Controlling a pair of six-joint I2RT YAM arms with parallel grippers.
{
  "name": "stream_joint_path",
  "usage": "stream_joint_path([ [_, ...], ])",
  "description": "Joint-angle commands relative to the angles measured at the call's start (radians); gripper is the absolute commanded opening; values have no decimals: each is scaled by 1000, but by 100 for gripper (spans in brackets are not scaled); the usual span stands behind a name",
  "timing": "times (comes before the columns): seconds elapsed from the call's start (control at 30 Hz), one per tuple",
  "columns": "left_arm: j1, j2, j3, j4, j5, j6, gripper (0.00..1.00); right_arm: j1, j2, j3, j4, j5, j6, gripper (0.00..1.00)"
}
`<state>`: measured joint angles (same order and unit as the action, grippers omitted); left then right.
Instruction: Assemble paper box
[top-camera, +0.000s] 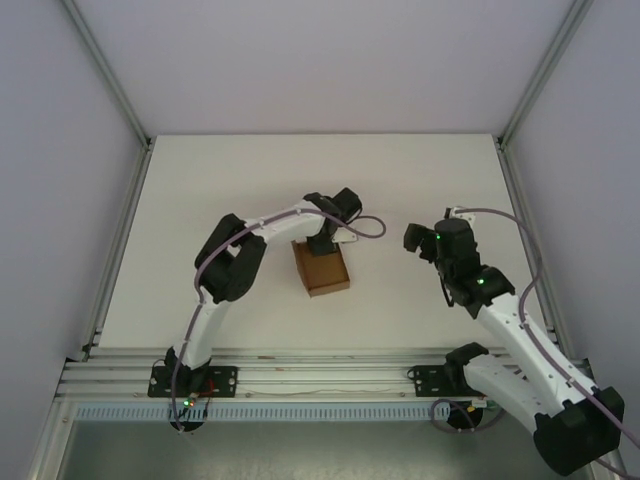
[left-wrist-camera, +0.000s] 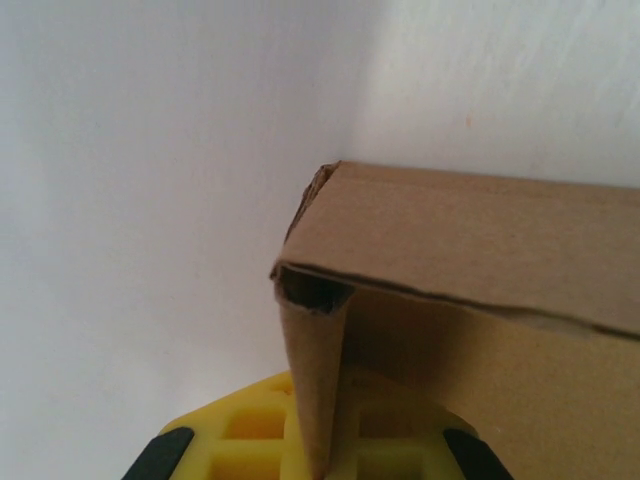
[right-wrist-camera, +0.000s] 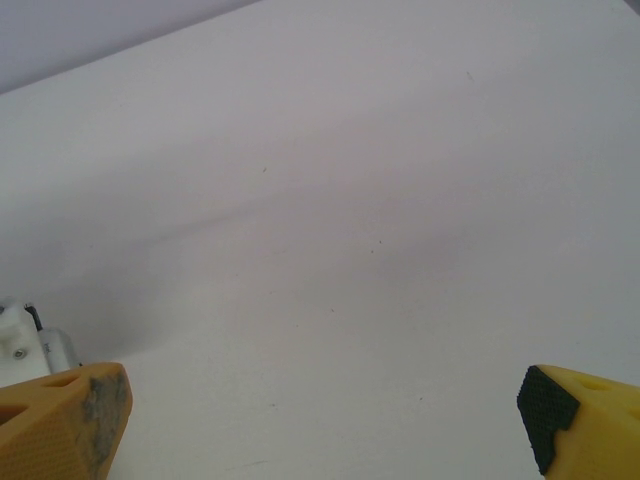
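Observation:
The paper box is a small brown cardboard box in the middle of the white table. My left gripper sits at the box's far edge. In the left wrist view, a thin upright wall of the paper box runs down between the yellow fingers, and the left gripper is shut on it. My right gripper hovers to the right of the box, apart from it. In the right wrist view the right gripper is open, with nothing but bare table between its fingertips.
White walls and aluminium frame posts enclose the table on three sides. A rail carrying both arm bases runs along the near edge. The left arm's purple cable loops beside the box.

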<state>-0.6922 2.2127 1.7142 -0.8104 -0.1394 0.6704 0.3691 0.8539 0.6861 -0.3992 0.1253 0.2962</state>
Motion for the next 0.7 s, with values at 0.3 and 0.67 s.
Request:
stream_joint_path([
  [0.3, -28, 135, -21, 168, -34, 131, 14, -15, 10, 0, -29, -4, 26, 100],
  [0.67, -19, -28, 75, 102, 18, 158, 69, -22, -41, 9, -58, -21, 0, 100],
])
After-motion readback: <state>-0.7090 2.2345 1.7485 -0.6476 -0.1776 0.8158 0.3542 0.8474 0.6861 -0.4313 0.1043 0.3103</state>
